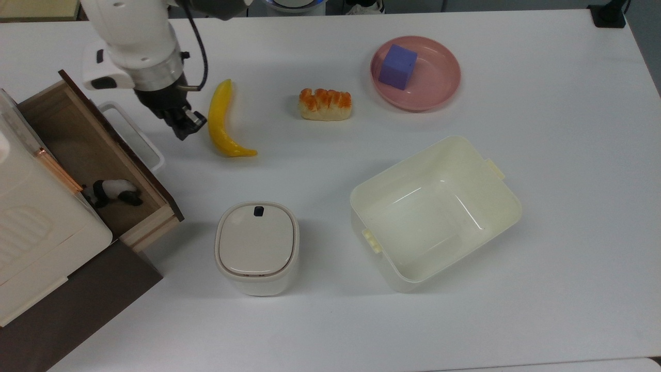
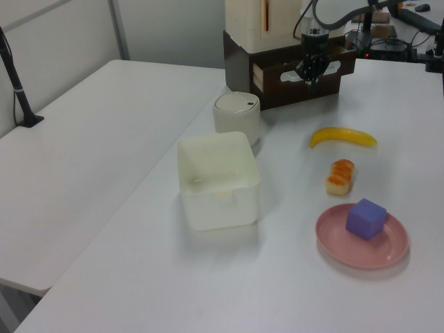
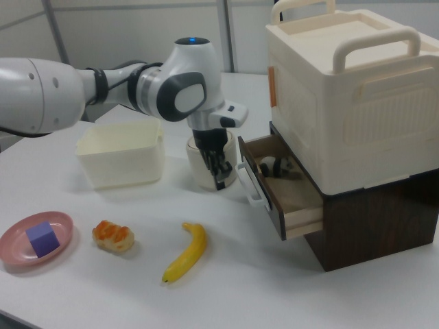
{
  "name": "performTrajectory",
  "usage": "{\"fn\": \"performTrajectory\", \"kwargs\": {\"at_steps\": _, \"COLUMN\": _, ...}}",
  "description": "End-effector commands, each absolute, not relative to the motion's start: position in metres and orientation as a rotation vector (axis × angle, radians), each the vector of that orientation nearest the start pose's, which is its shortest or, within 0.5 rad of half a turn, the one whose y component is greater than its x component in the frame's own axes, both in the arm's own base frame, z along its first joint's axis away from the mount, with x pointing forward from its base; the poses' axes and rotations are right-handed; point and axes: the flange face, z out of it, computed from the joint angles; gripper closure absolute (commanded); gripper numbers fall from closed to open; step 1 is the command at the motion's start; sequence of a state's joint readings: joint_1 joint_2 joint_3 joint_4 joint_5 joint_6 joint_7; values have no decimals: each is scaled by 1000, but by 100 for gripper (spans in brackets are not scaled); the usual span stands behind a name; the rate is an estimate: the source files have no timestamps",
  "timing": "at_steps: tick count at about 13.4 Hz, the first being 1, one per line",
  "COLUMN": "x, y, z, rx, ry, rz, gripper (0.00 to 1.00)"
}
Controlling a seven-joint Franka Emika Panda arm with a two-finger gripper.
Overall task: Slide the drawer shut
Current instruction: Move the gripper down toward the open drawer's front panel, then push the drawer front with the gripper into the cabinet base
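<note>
At 9 o'clock on the bench | drawer open, handle out | pincer near handle, closed, empty | press front panel squarely toward 8 o'clock, clear of banana.

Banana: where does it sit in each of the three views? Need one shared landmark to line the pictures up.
Top view: banana at upper left of centre, just right of the pincer.
Left view: banana at right of centre, below the drawer.
Right view: banana at bottom centre, left of the drawer.
Shared landmark: the orange-topped bun, beside the banana in every view.
</note>
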State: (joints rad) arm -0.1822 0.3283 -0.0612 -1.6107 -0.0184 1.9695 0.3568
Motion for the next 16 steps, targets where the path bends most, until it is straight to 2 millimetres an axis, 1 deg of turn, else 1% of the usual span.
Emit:
{"fn": "performTrajectory", "kwargs": {"at_steps": 1, "x": 646, "y": -187, "z": 428, "rx": -2994, "ry": 1022, "rz": -168, "gripper": 100}}
{"fn": "performTrajectory", "kwargs": {"at_steps": 2, "x": 648, "y": -190, "z": 427, "rx": -2991, "ry": 1027, "rz": -200, "gripper": 100}}
{"fn": "performTrajectory", "kwargs": {"at_steps": 3, "x": 647, "y": -200, "z": 424, "rx": -2985, "ry": 1049, "rz": -220, "gripper": 100}}
{"fn": "performTrajectory", "kwargs": {"at_steps": 5, "x": 646, "y": -222, "z": 425, "rx": -2972, "ry": 1096, "rz": -286, "gripper": 100}}
{"fn": "performTrajectory", "kwargs": {"at_steps": 7, "x": 645, "y": -238, "z": 428, "rx": -2955, "ry": 1126, "rz": -358, "gripper": 99}}
{"fn": "performTrajectory", "kwargs": {"at_steps": 8, "x": 645, "y": -245, "z": 425, "rx": -2949, "ry": 1139, "rz": -375, "gripper": 99}}
{"fn": "performTrajectory", "kwargs": {"at_steps": 10, "x": 645, "y": -257, "z": 426, "rx": -2936, "ry": 1160, "rz": -433, "gripper": 99}}
{"fn": "performTrajectory", "kwargs": {"at_steps": 11, "x": 646, "y": -261, "z": 428, "rx": -2928, "ry": 1164, "rz": -479, "gripper": 99}}
{"fn": "performTrajectory", "kwargs": {"at_steps": 12, "x": 646, "y": -266, "z": 425, "rx": -2924, "ry": 1174, "rz": -491, "gripper": 99}}
{"fn": "performTrajectory", "kwargs": {"at_steps": 13, "x": 650, "y": -271, "z": 429, "rx": -2915, "ry": 1178, "rz": -535, "gripper": 99}}
{"fn": "performTrajectory", "kwargs": {"at_steps": 14, "x": 651, "y": -272, "z": 424, "rx": -2917, "ry": 1179, "rz": -533, "gripper": 99}}
{"fn": "performTrajectory", "kwargs": {"at_steps": 16, "x": 651, "y": -274, "z": 422, "rx": -2917, "ry": 1183, "rz": -533, "gripper": 99}}
